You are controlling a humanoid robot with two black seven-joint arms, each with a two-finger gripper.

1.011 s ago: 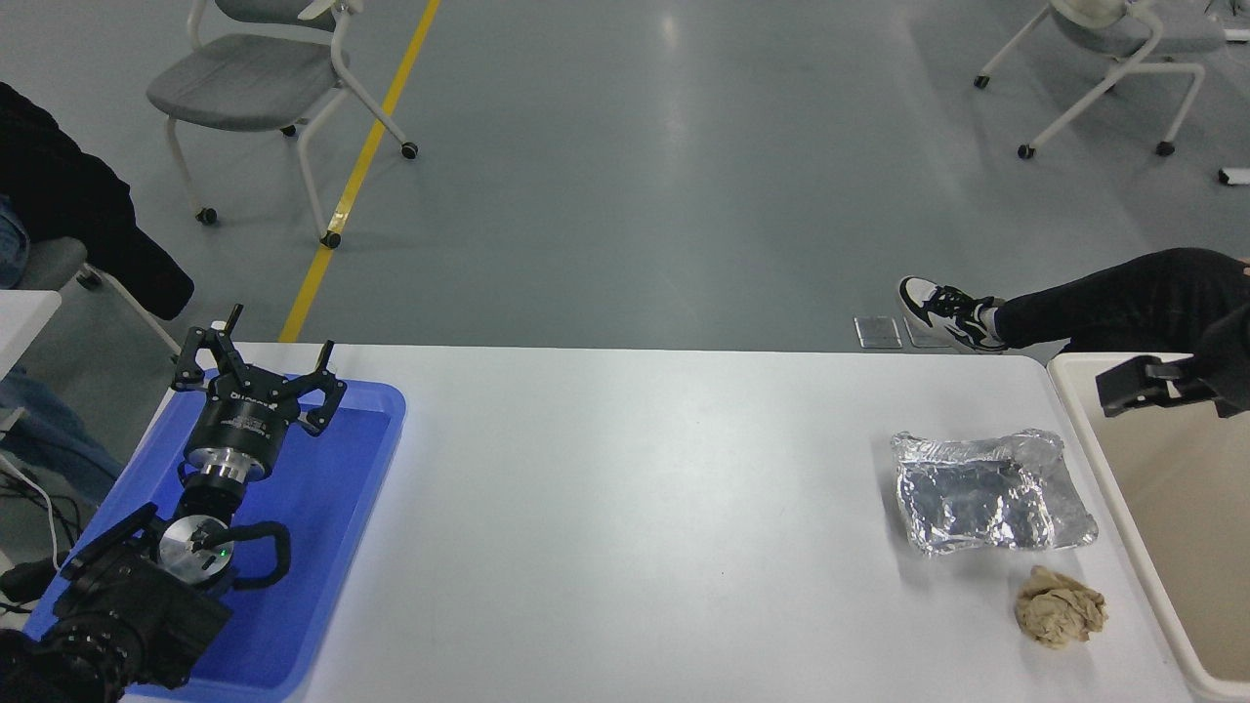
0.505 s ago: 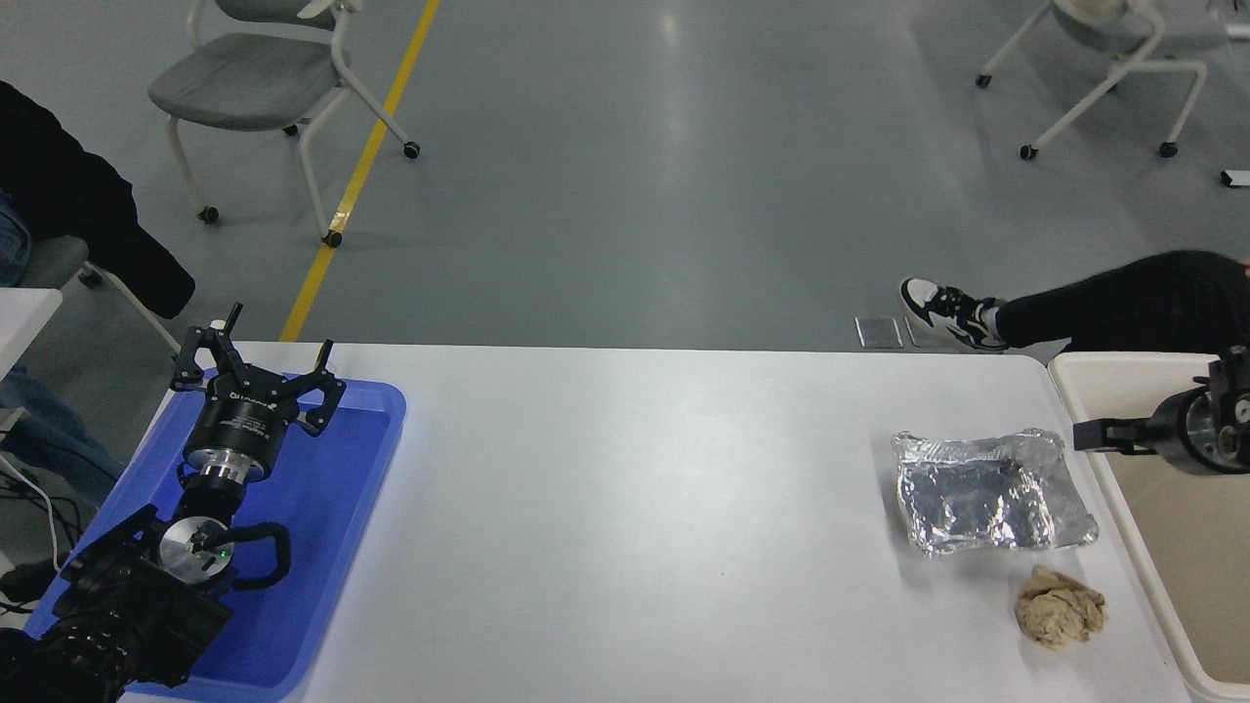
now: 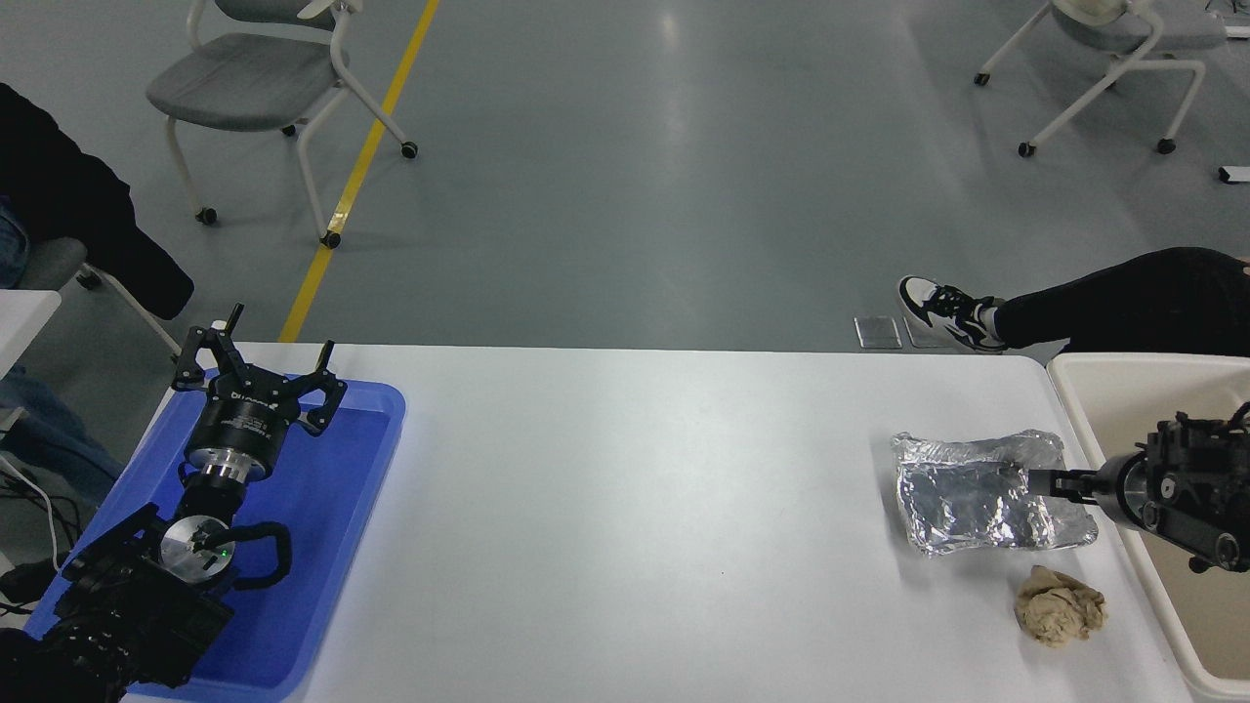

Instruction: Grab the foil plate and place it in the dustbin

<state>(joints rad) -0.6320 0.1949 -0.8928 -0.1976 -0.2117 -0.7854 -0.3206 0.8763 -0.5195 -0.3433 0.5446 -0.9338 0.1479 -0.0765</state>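
Note:
The foil plate (image 3: pixel 967 493) is a crinkled silver tray lying on the white table at the right. My right gripper (image 3: pixel 1033 479) comes in from the right edge, low over the plate's right rim, and points left. It is seen edge-on, so its state does not show. The beige dustbin (image 3: pixel 1074 376) stands at the table's right end, under the right arm. My left gripper (image 3: pixel 256 376) is parked at the lower left over a blue tray, open and empty.
A crumpled tan paper ball (image 3: pixel 1060 607) lies just in front of the foil plate. The blue tray (image 3: pixel 342 488) fills the table's left end. A person's leg and shoe (image 3: pixel 947 310) reach in behind the table at the right. Chairs stand on the floor beyond.
My right gripper has come down from above the dustbin's far corner and moved left, so it now reaches the foil plate's right rim. The plate, paper ball and left arm have not moved.

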